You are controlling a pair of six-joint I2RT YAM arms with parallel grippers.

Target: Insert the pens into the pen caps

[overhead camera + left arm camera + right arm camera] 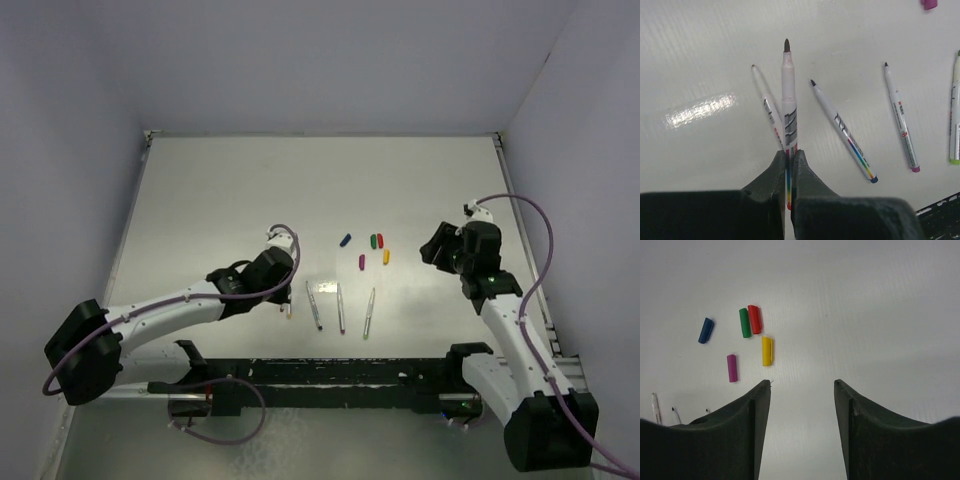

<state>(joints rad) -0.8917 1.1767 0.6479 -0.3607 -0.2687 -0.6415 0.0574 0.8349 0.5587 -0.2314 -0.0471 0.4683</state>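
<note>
Counter [250, 190]: pale, and it carries every piece.

Left end effector [789, 156]: clamped on the held pen [788, 100] near its tail, tip pointing away from the wrist. It appears raised, crossing over a second pen [771, 112]. The other pens [842, 130] lie loose to its right.

Right end effector [802, 390]: jaws apart, nothing between them, hovering over bare counter.

Pen caps: a loose cluster ahead and left of the right fingers, not touching them. The yellow cap [767, 351] is nearest, the purple cap [732, 368] beside it. The green cap [744, 323] and red cap [755, 319] touch side by side, and the blue cap [705, 330] lies farthest left.

Step, as you should judge it: first pen in hand, no cap taken. Next, swing the right end effector left over one cap and grip it with its open end exposed. The held tip's colour is too dark to read, so check the match.
</note>
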